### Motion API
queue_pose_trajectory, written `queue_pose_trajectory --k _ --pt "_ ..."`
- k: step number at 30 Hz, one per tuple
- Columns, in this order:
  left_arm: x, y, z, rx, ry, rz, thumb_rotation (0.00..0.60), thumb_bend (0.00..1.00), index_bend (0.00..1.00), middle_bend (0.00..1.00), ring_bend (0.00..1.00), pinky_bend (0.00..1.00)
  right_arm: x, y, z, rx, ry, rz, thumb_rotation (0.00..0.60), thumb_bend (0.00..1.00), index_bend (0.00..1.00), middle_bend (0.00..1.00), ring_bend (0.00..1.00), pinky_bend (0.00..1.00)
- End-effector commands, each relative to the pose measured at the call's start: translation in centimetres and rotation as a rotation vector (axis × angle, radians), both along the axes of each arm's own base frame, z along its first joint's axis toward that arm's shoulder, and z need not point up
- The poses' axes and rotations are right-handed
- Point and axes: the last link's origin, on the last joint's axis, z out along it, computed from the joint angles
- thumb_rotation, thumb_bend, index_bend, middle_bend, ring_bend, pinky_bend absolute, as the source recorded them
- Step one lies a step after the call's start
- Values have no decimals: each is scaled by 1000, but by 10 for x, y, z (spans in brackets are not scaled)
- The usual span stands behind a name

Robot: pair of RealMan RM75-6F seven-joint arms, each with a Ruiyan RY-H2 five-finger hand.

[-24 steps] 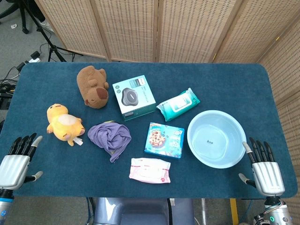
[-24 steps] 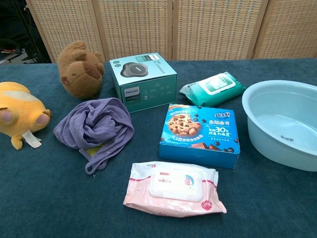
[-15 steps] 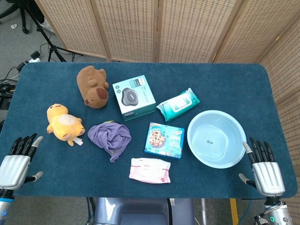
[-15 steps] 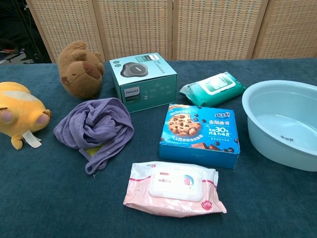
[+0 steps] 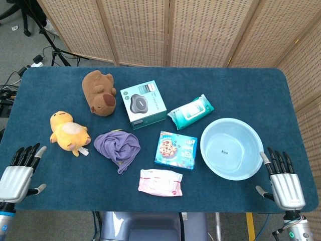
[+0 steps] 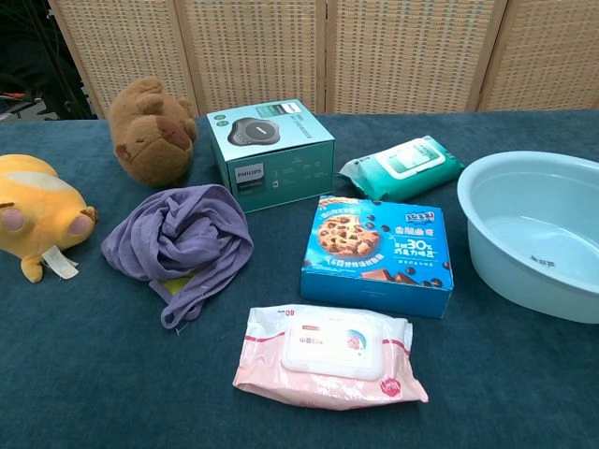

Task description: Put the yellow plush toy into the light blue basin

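Your left hand [image 5: 17, 173] is empty, fingers spread, at the near table edge. The soft yellow plush toy [image 5: 68, 132] lies near it; the round light blue plastic basin [image 5: 231, 148] is well apart. Crumpled purple cloth [image 5: 118, 147] could snag in the carry.

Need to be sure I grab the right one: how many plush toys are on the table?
2. The yellow plush toy lies near the table's left edge, left of the purple cloth. The brown plush toy lies behind it, left of the teal box. None looks hidden.
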Motion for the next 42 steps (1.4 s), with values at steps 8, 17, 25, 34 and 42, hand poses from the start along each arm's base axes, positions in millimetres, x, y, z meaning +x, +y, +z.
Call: queue_pose_trajectory --k 8,17,25,34,42 --pt "-2 2 1 -6 28 11 600 0 0 0 0 0 -1 -1 -3 12 12 -9 600 2 0 0 0 0" --pt "-10 25 8 -61 147 -14 600 0 0 0 0 0 -4 -3 2 -2 -3 -27 600 2 0 0 0 0" --pt "-8 74 44 -141 277 -125 600 0 0 0 0 0 -6 -4 1 2 -5 -39 600 2 0 0 0 0" --pt "-33 122 69 -230 437 -201 600 0 0 0 0 0 -8 -5 0 7 -4 -52 600 2 0 0 0 0" --pt "-44 147 70 -263 540 -212 600 0 0 0 0 0 -8 -6 2 3 -7 -55 600 2 0 0 0 0"
